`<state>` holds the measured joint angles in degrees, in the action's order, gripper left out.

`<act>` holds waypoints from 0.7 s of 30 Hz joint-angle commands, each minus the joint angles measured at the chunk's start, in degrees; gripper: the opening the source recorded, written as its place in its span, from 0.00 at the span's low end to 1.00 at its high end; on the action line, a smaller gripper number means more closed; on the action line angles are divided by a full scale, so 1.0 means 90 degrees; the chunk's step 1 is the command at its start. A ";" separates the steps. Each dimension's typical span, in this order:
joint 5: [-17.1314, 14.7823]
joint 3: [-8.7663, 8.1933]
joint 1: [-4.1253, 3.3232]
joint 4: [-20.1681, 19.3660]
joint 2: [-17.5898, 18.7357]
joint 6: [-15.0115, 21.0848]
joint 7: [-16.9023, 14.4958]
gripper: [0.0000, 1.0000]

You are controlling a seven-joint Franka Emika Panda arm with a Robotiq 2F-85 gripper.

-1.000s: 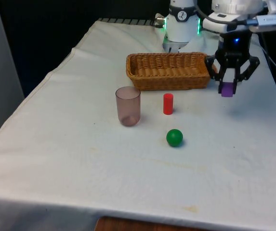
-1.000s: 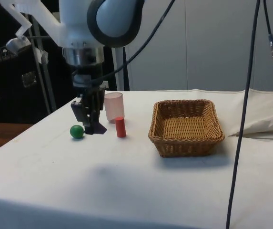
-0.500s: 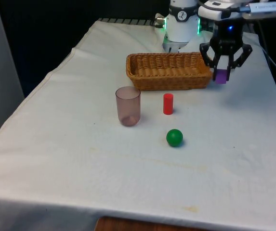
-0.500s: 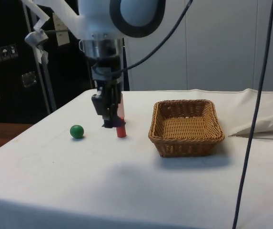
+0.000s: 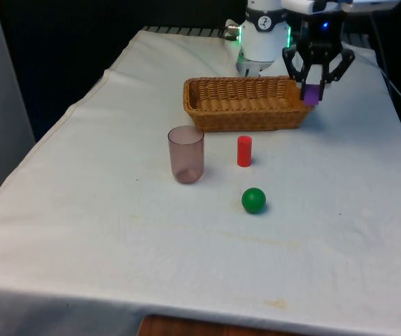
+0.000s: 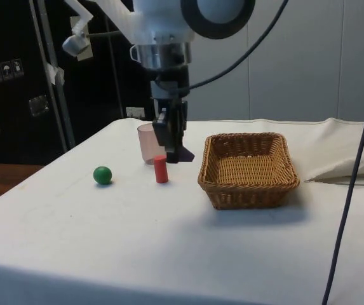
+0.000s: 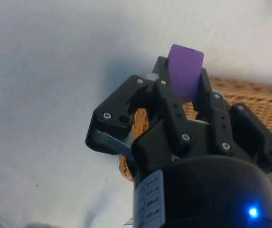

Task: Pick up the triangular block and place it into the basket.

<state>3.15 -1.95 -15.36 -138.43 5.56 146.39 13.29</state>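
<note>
I had hand [image 5: 315, 85] clenched on purple triangular block [image 5: 311, 94], raised off table [image 5: 116, 210], at 3 o'clock edge of basket [image 5: 244, 103]; red cylinder [image 5: 244, 150] at basket's 6 o'clock.

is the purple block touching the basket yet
Apart. In the side view the purple block, held in the gripper, hangs in the air short of the basket, with cloth showing between them.

My black two-finger gripper [image 5: 313, 79] hangs in the air from my white arm [image 6: 169, 19], pointing straight down at the table's far end on the front view's right. My fingers [image 7: 169, 111] are clamped on a purple block [image 7: 185, 70].
</note>
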 commanded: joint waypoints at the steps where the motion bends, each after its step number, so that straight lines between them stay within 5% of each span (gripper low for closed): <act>1: 0.0013 -0.0019 0.0006 -0.0127 -0.0083 0.0032 -0.0045 0.34; 21: 0.0102 -0.0484 0.0102 -0.1197 -0.0681 0.0331 -0.0726 0.34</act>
<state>3.27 -6.07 -14.67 -148.22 0.11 148.57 6.65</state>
